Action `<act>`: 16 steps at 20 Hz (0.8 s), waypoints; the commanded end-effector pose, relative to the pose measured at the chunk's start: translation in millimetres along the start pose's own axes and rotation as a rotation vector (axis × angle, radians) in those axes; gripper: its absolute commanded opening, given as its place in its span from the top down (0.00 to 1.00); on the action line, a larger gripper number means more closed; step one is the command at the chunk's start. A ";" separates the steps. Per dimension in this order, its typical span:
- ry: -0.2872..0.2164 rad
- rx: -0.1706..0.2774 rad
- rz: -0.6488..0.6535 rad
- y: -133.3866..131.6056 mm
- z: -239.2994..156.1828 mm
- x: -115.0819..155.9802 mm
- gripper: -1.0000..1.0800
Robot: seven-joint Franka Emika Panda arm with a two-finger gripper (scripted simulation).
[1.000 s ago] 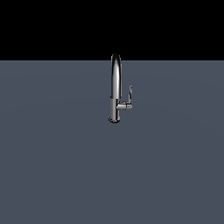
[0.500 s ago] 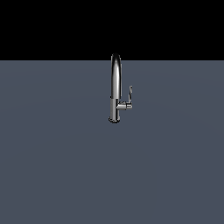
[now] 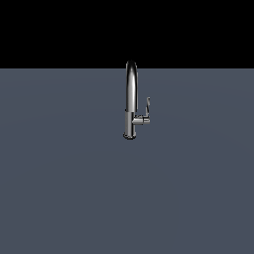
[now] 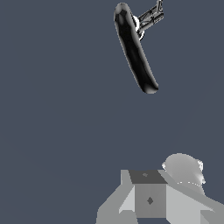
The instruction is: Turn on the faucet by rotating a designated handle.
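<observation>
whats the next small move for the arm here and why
Probably bring the gripper closer to the handle. The exterior view shows the faucet standing alone with nothing touching its lever, and the arm is not in that view. In the wrist view the faucet sits well apart from the robot's grey parts, so a grasp looks premature.

On my screen I see the faucet point(image 3: 130, 99) standing upright on the grey bench, a little above the middle of the exterior view. It is tall, slim and shiny chrome, with a cylindrical base and a high spout that arches at the top. The handle point(image 3: 147, 105) is a small thin lever blade. It sits on a short horizontal stub that goes out from the lower body toward the exterior view's right, and the blade points upward, almost parallel to the spout. In the wrist view the faucet point(image 4: 134, 48) appears from above as a dark glossy elongated shape, with the handle point(image 4: 151, 16) beside it.
</observation>
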State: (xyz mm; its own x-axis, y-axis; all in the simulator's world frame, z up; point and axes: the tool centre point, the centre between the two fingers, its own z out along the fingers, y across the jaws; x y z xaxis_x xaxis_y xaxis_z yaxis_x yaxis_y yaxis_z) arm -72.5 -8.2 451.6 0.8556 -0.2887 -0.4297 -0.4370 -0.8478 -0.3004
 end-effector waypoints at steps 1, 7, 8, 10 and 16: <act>-0.034 0.034 0.034 -1.3 0.3 16.1 1.00; -0.116 0.115 0.115 -1.9 3.2 54.4 1.00; -0.130 0.128 0.129 -1.8 4.0 60.8 1.00; -0.158 0.156 0.157 -1.2 5.8 73.7 1.00; -0.244 0.241 0.242 2.6 13.8 112.6 1.00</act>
State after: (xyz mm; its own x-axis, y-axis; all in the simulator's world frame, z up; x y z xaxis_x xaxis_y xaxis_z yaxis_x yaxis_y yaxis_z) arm 11.5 -33.9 397.3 0.6642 -0.3301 -0.6707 -0.6733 -0.6540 -0.3449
